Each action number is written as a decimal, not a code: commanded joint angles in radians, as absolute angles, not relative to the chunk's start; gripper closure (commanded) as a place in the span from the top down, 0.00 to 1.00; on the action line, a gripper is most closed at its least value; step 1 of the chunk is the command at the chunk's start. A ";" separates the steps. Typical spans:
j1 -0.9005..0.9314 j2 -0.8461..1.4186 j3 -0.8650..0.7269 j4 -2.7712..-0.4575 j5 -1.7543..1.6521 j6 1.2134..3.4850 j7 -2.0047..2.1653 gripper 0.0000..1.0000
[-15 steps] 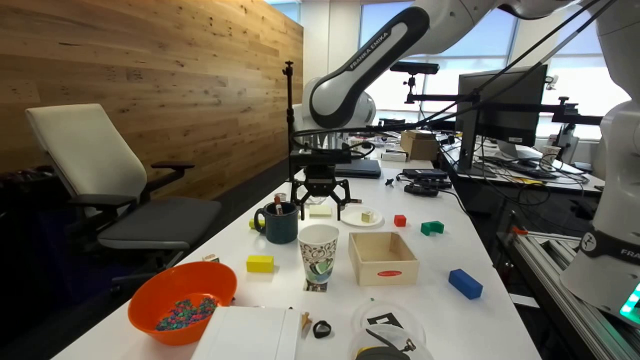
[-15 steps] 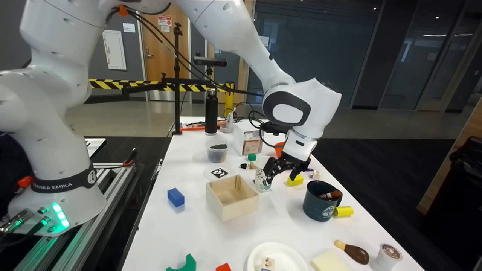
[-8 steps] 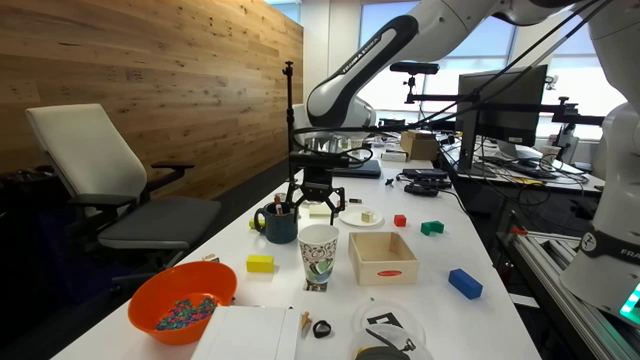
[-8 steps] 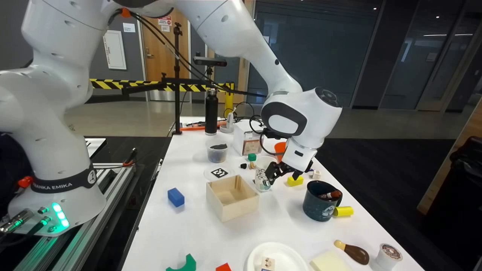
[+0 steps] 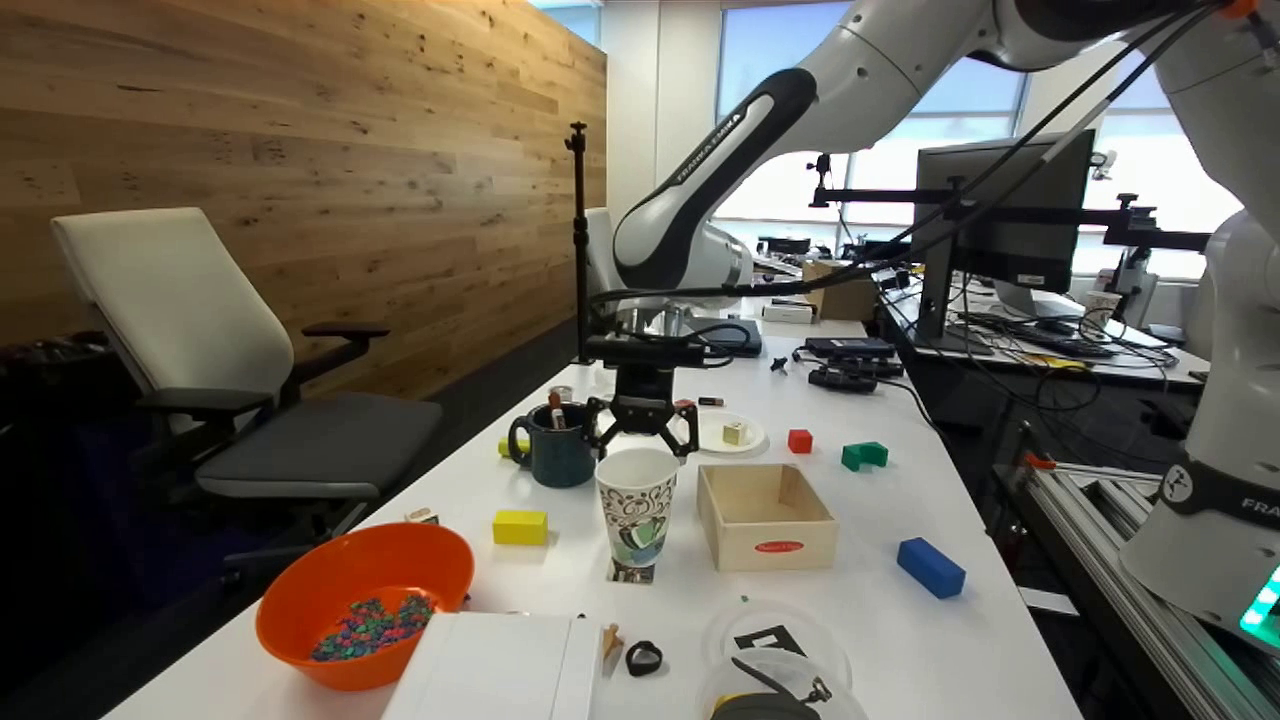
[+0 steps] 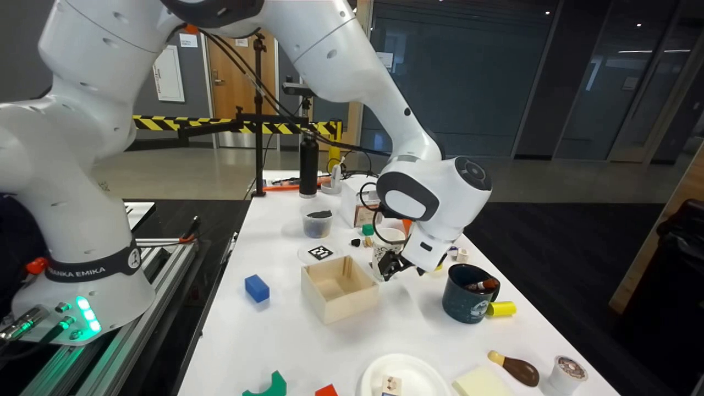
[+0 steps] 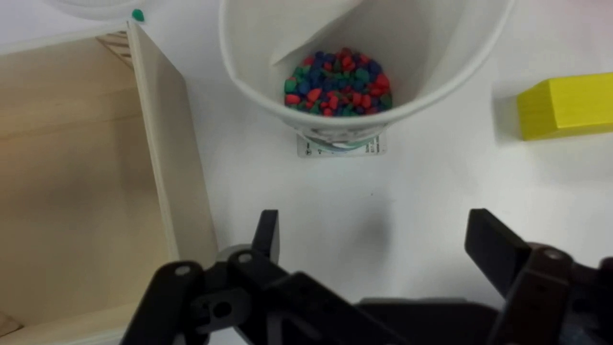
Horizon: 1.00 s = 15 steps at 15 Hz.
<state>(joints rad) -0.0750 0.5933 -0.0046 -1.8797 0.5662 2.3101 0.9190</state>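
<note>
On the long white worktop [image 5: 920,660] a paper cup [image 5: 637,515] stands upright just beside an open wooden box [image 5: 742,550], a printed card [image 5: 632,576] at the cup's foot; around them I see an orange bowl [image 5: 365,560], a dark mug [image 5: 563,452], a yellow block [image 5: 520,527] and a blue block [image 5: 931,568].

Exterior views share tabletop [image 6: 407,327]; wrist view close, downward.
</note>
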 commanded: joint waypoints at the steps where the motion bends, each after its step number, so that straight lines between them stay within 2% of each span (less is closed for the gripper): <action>1: -0.092 0.613 0.023 -1.874 0.632 2.302 0.854 1.00; 15: -0.081 0.621 0.025 -1.897 0.763 2.260 0.798 1.00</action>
<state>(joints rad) -0.0756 0.6259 0.0262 -1.8825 0.7118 2.2863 0.8346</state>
